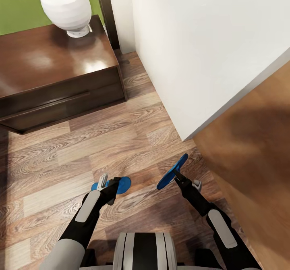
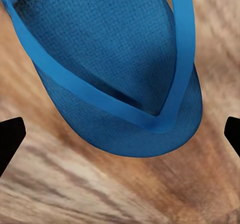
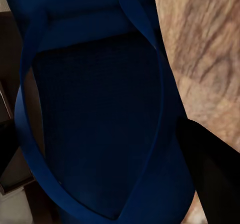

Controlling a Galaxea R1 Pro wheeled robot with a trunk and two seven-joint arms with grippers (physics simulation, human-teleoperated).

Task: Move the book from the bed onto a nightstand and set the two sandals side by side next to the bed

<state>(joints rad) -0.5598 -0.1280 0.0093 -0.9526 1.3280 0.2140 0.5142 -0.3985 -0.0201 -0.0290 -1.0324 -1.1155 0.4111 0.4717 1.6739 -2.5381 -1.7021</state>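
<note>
The right pincer (image 1: 176,176) grips one bright blue flip-flop sandal (image 1: 172,171), raised and tilted above the wood-plank floor (image 1: 60,161). The second blue sandal (image 2: 115,68) lies flat on the floor beneath the wide-open, empty left pincer (image 1: 108,185). Side-by-side placement remains. The dark-brown wooden nightstand (image 1: 52,76) carries no book.

The left sandal (image 1: 123,184) is half covered by the left gripper (image 1: 108,186) in the head view, and its heel is cut off in the left wrist view. The lamp (image 1: 66,5) on the nightstand (image 1: 48,64) is cropped at the top edge. The right sandal (image 3: 100,114) is cut by the right wrist picture's edges.
</note>
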